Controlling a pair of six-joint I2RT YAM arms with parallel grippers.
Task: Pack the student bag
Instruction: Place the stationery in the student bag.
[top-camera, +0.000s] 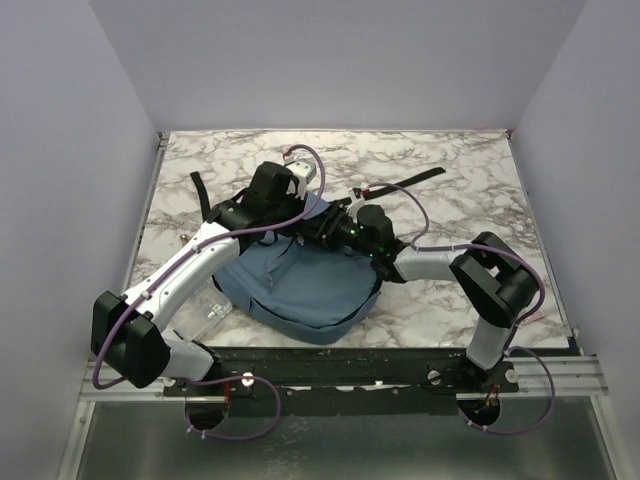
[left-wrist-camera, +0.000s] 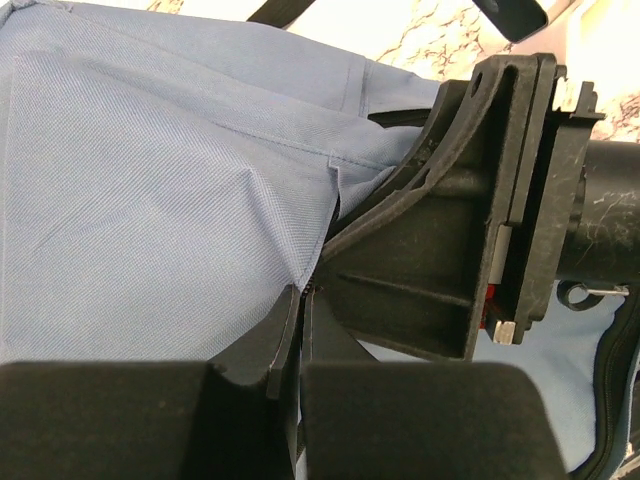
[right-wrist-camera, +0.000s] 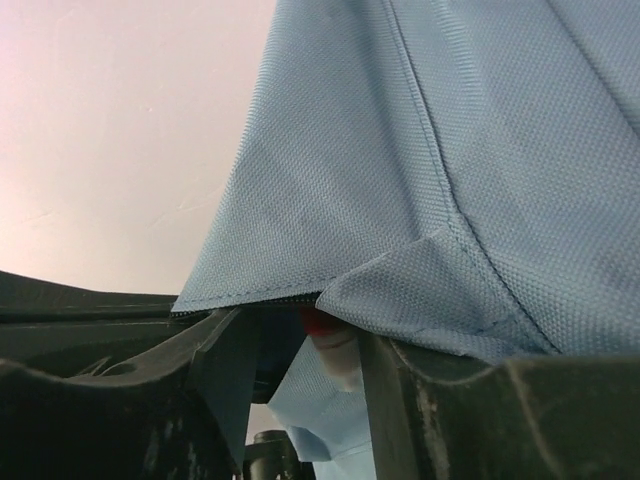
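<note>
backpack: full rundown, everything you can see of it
The student bag is a soft dusty-blue woven-fabric backpack with black straps and trim. It lies slumped on the marble table near its front edge, with both arms over it. The left gripper is shut on a fold of its fabric. The right gripper has its jaws apart, with a fabric edge draped across them.

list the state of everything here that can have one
student bag: lying flat on the marble table, fabric pulled up at its far end; can't tell whether it is zipped
left gripper: shut, pinching a seam of the bag fabric
right gripper: jaws apart, a fold of bag fabric between them
black strap: loose, trailing on the table
</note>
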